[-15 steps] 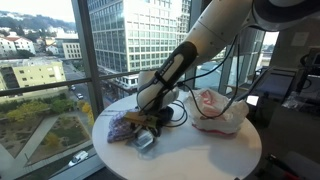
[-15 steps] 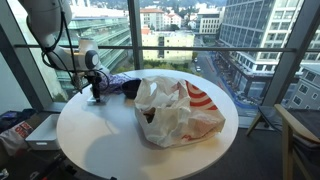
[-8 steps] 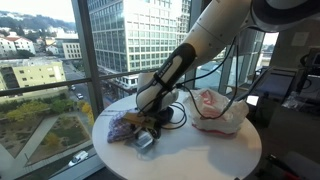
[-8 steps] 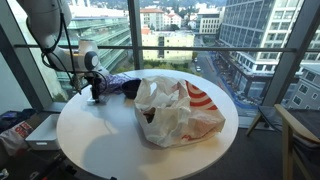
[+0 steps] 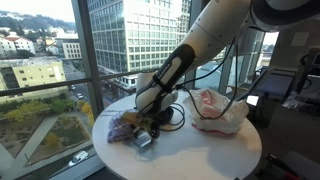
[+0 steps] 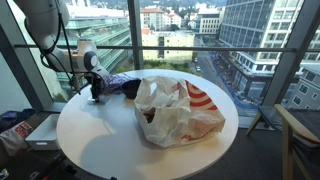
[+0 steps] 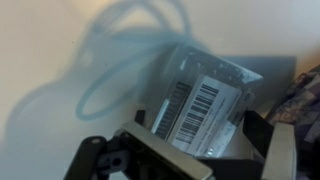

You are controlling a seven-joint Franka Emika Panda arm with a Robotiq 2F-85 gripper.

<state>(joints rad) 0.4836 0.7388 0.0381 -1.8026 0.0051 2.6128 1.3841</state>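
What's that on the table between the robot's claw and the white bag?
A dark loop of cable lies between the gripper and the bag, as shown in an exterior view. A dark bowl also stands in that stretch.

windows: floor-to-ceiling, daylight | round white table | chair

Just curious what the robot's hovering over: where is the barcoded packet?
In the wrist view, the packet lies on the table directly below the open claw, beside a purple cloth, near the window-side edge.
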